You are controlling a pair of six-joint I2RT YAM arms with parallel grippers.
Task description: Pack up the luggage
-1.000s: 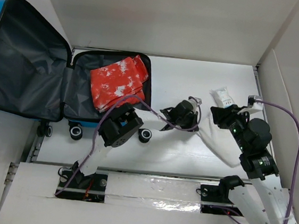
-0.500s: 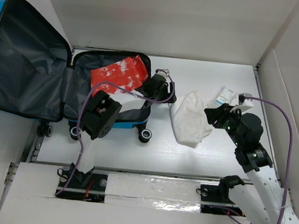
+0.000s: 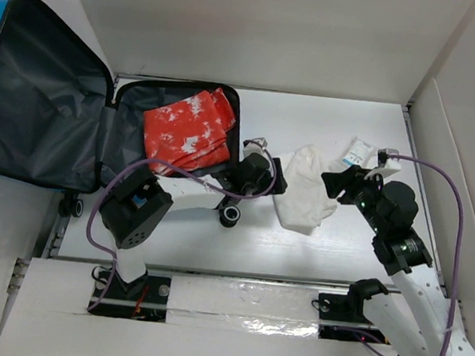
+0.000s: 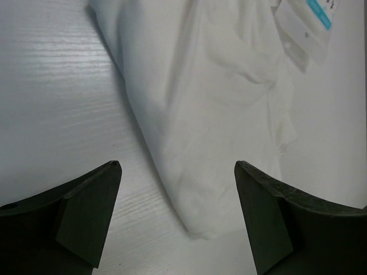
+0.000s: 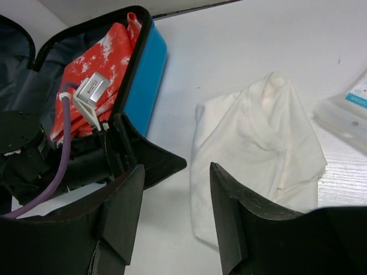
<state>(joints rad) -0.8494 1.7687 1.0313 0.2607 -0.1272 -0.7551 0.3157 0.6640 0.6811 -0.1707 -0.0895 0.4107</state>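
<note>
On the table [image 3: 329,120] lies one white cloth [image 3: 304,189], left gripper [image 4: 178,166] spread and right gripper [image 5: 176,169] part open.

White cloth [image 3: 304,189] lies mid-surface [image 3: 312,118], boxed in by both hands: left hand [image 3: 276,179] at its left edge, right hand [image 3: 333,181] at its right edge, left jaws spread wide, right jaws part open, so no free gap either side. Packet [image 3: 359,150] sits just behind right hand, by cloth's far corner. Luggage [image 3: 50,99] open at left; red cloth [image 3: 187,130] fills most of the near half, lid half's grey lining bare. Left arm [image 3: 185,194] + purple cable [image 3: 108,194] run along luggage's front by wheel [image 3: 230,215], blocking approach there. Bare surface behind cloth up to back wall [image 3: 262,27], and a strip in front. Side panel [image 3: 470,151] hems in the right.
</note>
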